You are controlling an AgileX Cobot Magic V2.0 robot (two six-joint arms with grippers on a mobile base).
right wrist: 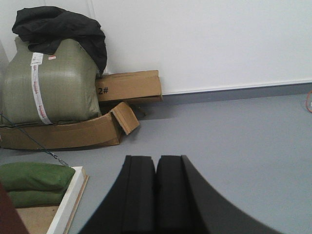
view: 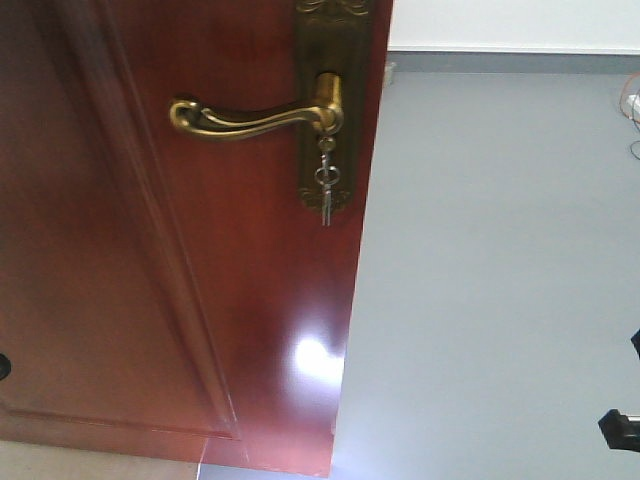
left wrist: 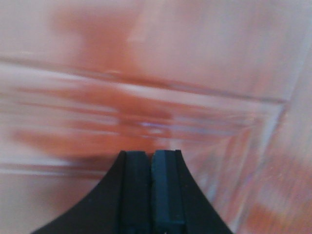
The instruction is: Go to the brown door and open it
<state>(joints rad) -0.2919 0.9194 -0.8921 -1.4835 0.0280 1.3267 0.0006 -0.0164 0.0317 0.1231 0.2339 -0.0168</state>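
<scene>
The glossy reddish-brown panelled wooden door (view: 120, 280) filled the front view's left half. The black left gripper (left wrist: 150, 158), close before its panel, had its jaws pressed together; the black right gripper (right wrist: 156, 163) likewise, over grey floor (right wrist: 234, 136).

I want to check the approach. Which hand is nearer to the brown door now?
Left. The left hand, shut, points at the brown door, whose panel fills its view. The right hand, also shut, faces the grey floor and white wall.
</scene>
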